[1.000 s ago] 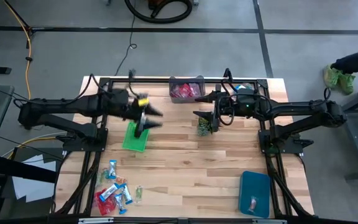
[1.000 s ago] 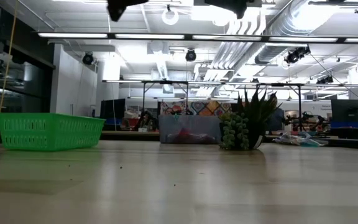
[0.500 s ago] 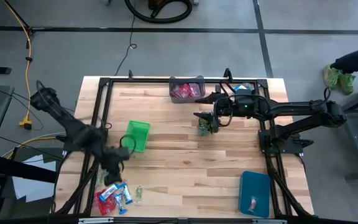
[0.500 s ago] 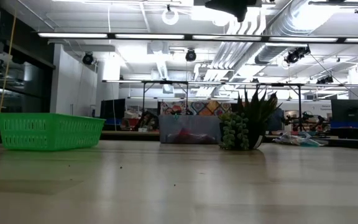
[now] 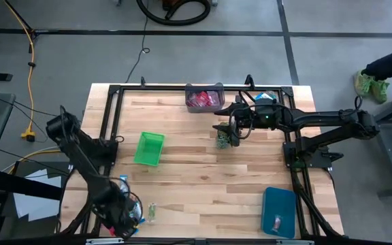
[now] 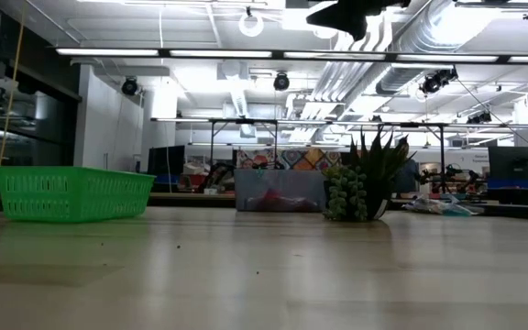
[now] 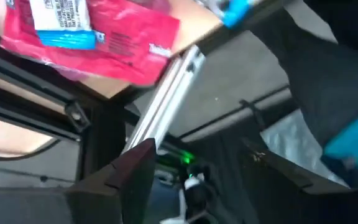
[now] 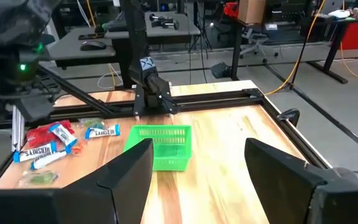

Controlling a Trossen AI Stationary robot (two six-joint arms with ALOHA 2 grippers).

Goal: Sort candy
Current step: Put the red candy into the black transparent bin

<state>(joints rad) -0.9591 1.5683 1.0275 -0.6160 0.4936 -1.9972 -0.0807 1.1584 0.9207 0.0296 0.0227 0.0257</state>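
Left end effector: the dark two-finger left end effector (image 5: 124, 219) hung over the near left corner of the pale wooden worktop (image 5: 203, 177), above the candy pile. In the left wrist view its two fingers stood well apart with nothing between them.
Candy: small flat sweets in red, blue-and-white and clear wrappers (image 5: 136, 209) lay loose in that corner; a red packet with a separate blue-and-white wrapped sweet lying on it showed close to the wrist camera.
Right end effector: the dark right end effector (image 5: 224, 129) waited at the far middle of the worktop, beside the small spiky green plant (image 5: 222, 141), fingers spread and empty.
Bins: a green mesh basket (image 5: 149, 148) sat left of centre, a grey bin holding red sweets (image 5: 203, 98) at the far edge, a teal tray (image 5: 280, 211) with one sweet at the near right.
Doing the step well: judging by this pose, the pick was at hand. The fingers should straddle one sweet lying apart from its neighbours, descend level, and close on its flat body rather than a loose wrapper end.
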